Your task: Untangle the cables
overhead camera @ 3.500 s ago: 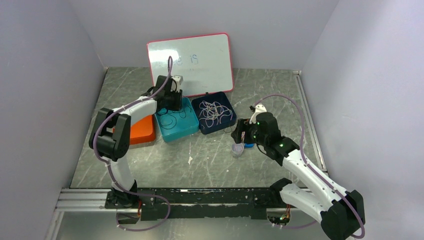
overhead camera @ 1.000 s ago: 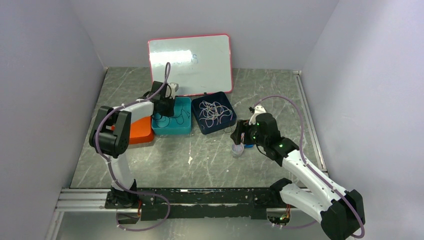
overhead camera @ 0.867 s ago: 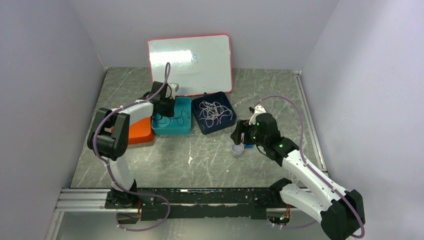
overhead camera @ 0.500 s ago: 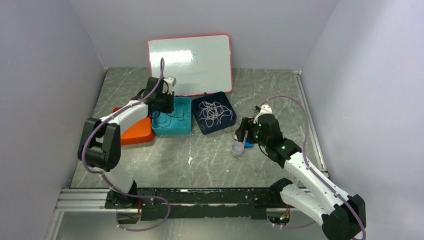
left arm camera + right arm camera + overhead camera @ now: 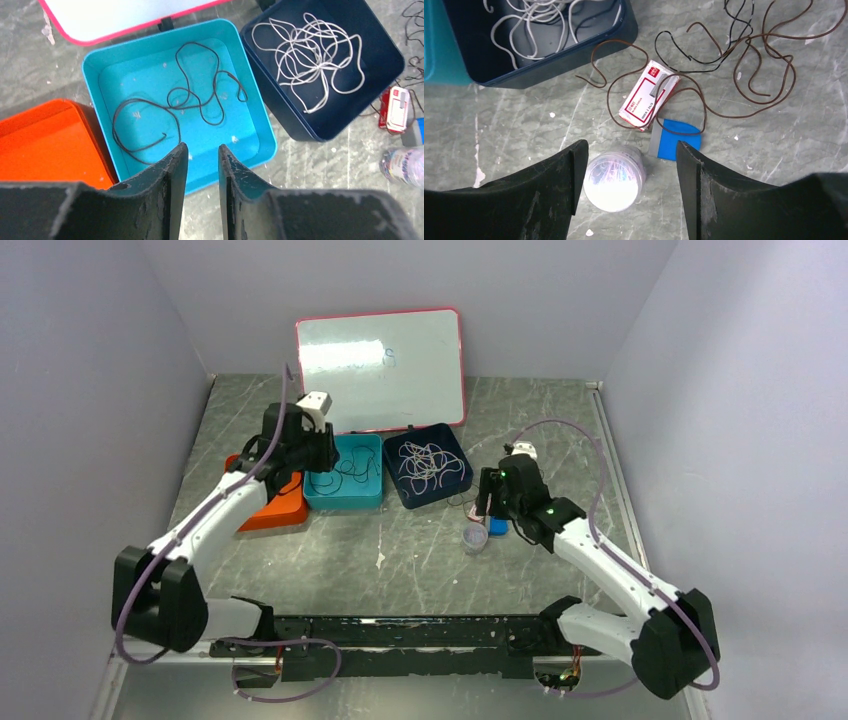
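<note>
Having dropped one dark cable into the teal tray, the left gripper has pulled back, slightly parted and empty (the right gripper gapes empty too); more cables wait tangled nearby.

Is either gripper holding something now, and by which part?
Nothing is held. The left gripper and the right gripper are both open, with nothing between their fingers.

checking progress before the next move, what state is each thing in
left gripper, open a little, empty
right gripper, open wide, empty, above jar
dark cable, loose in teal tray, alone
white cables, tangled together in navy tray
brown and black cables, tangled on table, draped over box
jar, upright on table
</note>
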Action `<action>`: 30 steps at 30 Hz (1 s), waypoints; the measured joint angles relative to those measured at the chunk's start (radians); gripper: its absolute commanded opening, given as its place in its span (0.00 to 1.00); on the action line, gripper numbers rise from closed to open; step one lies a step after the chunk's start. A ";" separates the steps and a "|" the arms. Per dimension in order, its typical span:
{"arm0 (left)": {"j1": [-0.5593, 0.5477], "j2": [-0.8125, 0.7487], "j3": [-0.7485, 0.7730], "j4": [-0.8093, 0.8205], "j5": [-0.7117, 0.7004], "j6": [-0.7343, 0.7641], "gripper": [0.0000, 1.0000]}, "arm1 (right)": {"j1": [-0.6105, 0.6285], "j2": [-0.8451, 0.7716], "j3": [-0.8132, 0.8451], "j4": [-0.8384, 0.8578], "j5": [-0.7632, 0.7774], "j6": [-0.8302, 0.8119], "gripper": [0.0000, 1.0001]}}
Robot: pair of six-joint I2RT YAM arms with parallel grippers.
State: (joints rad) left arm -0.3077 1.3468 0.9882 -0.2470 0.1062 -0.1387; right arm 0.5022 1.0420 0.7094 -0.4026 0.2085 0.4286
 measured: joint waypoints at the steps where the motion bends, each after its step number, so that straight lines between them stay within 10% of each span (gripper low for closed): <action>1: 0.000 -0.023 -0.016 -0.006 0.003 -0.008 0.35 | 0.000 0.021 0.006 0.000 -0.003 -0.001 0.68; 30: 0.000 -0.357 -0.166 -0.098 0.038 -0.101 0.36 | -0.104 0.327 -0.019 0.215 0.045 0.084 0.31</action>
State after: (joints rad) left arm -0.3080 0.9894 0.8223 -0.3454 0.1444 -0.2401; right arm 0.3981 1.3693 0.6907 -0.1875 0.2535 0.5121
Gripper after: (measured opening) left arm 0.353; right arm 0.317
